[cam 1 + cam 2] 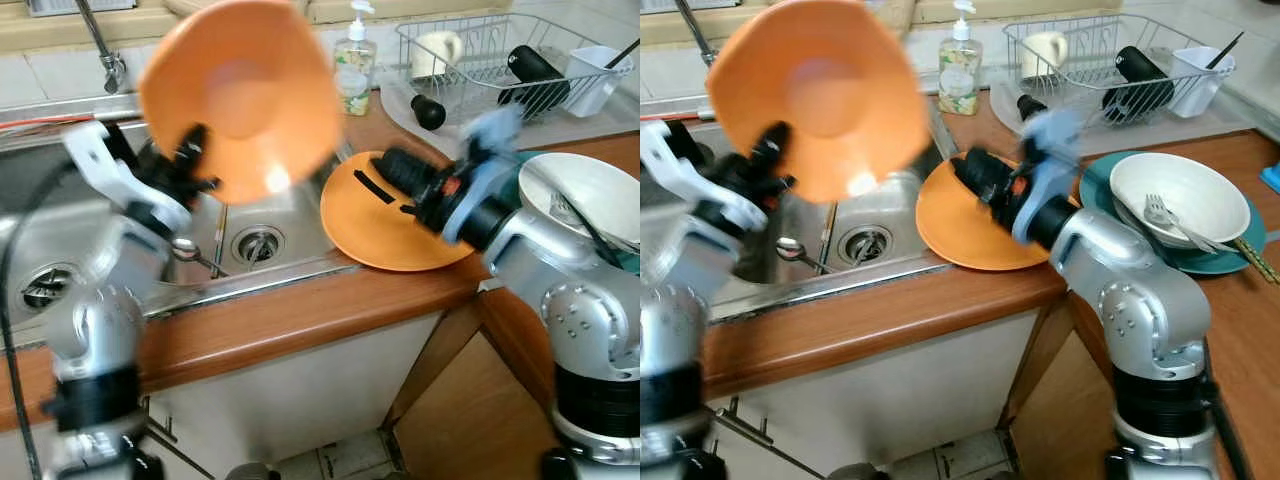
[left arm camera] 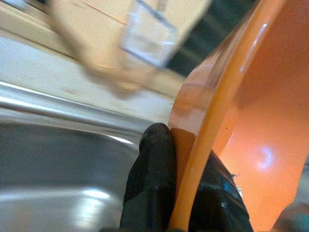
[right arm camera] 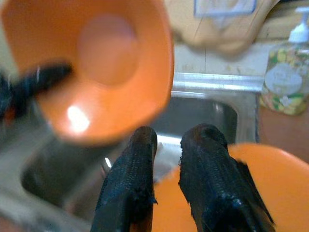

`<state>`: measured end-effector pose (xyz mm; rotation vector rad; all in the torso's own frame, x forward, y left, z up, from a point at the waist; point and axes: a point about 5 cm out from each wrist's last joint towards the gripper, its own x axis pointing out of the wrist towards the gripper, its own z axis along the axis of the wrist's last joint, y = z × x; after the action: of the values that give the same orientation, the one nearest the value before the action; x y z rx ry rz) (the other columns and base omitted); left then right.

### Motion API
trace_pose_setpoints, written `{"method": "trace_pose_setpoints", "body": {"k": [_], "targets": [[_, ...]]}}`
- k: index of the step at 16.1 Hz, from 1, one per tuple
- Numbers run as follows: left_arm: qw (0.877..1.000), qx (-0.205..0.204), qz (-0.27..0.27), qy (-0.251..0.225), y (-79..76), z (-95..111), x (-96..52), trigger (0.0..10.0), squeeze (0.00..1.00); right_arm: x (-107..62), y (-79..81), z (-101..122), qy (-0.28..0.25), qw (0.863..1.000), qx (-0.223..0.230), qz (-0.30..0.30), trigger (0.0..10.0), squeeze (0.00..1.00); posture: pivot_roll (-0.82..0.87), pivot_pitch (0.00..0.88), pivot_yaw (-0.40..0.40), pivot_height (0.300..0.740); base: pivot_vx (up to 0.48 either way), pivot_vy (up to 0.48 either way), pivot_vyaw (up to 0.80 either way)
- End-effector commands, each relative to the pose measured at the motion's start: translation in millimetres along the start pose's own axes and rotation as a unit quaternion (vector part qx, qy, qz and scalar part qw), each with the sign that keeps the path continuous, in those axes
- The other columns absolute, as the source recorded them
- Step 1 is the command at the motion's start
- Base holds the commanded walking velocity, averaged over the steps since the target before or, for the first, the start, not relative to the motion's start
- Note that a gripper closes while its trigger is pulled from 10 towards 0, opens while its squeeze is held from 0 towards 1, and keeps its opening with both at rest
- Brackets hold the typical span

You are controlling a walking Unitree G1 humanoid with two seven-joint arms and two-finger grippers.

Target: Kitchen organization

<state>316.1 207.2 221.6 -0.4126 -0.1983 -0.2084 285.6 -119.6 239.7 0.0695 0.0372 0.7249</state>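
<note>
Orange bowl (image 1: 240,95) held tilted above the sink (image 1: 60,215), left gripper (image 1: 192,168) jaws clamped on its rim.
Light, stiff, probably slick (rim pinch suits); right gripper (image 3: 166,159), jaws slightly apart and empty, over the orange plate (image 1: 385,235) on the tabletop.

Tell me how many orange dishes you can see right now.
2. An orange bowl is held up over the sink, its rim pinched in the left gripper. An orange plate lies on the counter beside the sink, under the right gripper. Others may be hidden.
</note>
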Motion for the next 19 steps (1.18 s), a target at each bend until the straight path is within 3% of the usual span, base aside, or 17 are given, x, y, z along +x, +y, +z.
{"method": "trace_pose_setpoints", "body": {"k": [1, 2, 3, 4, 5, 8, 10, 16, 17, 18, 19], "targets": [[0.999, 0.039, 0.019, 0.007, 4.9, 1, 6.7, 0.0, 0.00, 0.7, 8.7, -1, 0.012, 0.999, -0.028, 0.016, 10.0, 0.00, -0.03, 0.000, 0.044, 0.740, 0.000, 0.000, 0.00], [0.998, 0.048, 0.032, 0.016, 8.6, 0, 9.3, 0.0, 0.00, 0.7, 10.7, -1, 0.018, 0.999, -0.035, 0.022, 10.0, 0.00, -0.03, 0.000, 0.044, 0.740, 0.000, 0.000, 0.00], [0.993, 0.077, 0.066, 0.064, 19.6, -9, 17.1, 0.0, 0.00, 0.3, 16.1, -6, 0.041, 0.997, -0.055, 0.039, 10.0, 0.00, -0.03, 0.000, 0.044, 0.740, 0.000, 0.000, 0.00], [0.991, 0.084, 0.068, 0.074, 21.1, -11, 18.1, 0.0, 0.00, 0.2, 16.8, -6, 0.044, 0.996, -0.059, 0.042, 10.0, 0.00, -0.03, 0.000, 0.044, 0.740, 0.000, 0.000, 0.00], [0.984, 0.119, 0.066, 0.115, 25.6, -23, 21.3, 0.0, 0.00, 0.4, 18.2, -10, 0.055, 0.995, -0.070, 0.048, 10.0, 0.00, -0.03, 0.000, 0.043, 0.740, 0.000, 0.000, 0.00], [0.966, 0.164, 0.072, 0.188, 35.5, -46, 30.8, 6.4, 0.00, -0.4, 22.2, -16, 0.074, 0.992, -0.088, 0.060, 10.0, 0.00, -0.04, 0.000, 0.052, 0.740, 0.000, 0.000, 0.00], [0.957, 0.167, 0.064, 0.226, 36.9, -58, 34.3, 10.0, 0.00, -2.2, 25.4, -18, 0.081, 0.990, -0.091, 0.071, 10.0, 0.00, -0.04, 0.000, 0.058, 0.740, 0.000, 0.000, 0.00], [0.928, 0.181, 0.029, 0.323, 37.1, -84, 33.9, 10.0, 0.00, -5.2, 27.5, -25, 0.100, 0.987, -0.102, 0.079, 10.0, 0.00, -0.04, 0.000, 0.067, 0.740, 0.000, 0.000, 0.00], [0.925, 0.183, 0.025, 0.332, 37.0, -87, 33.2, 10.0, 0.38, -5.2, 27.4, -26, 0.100, 0.987, -0.102, 0.078, 10.0, 0.00, -0.04, 0.000, 0.067, 0.740, 0.000, 0.000, 0.00], [0.923, 0.185, 0.023, 0.336, 37.3, -89, 32.9, 10.0, 0.54, -5.1, 27.3, -26, 0.101, 0.987, -0.102, 0.077, 10.0, 0.00, -0.04, 0.000, 0.068, 0.740, 0.000, 0.000, 0.00], [0.922, 0.185, 0.021, 0.339, 37.4, -90, 32.5, 10.0, 0.60, -4.7, 26.8, -27, 0.102, 0.987, -0.102, 0.075, 10.0, 0.00, -0.04, 0.000, 0.069, 0.740, 0.000, 0.000, 0.00]]}}
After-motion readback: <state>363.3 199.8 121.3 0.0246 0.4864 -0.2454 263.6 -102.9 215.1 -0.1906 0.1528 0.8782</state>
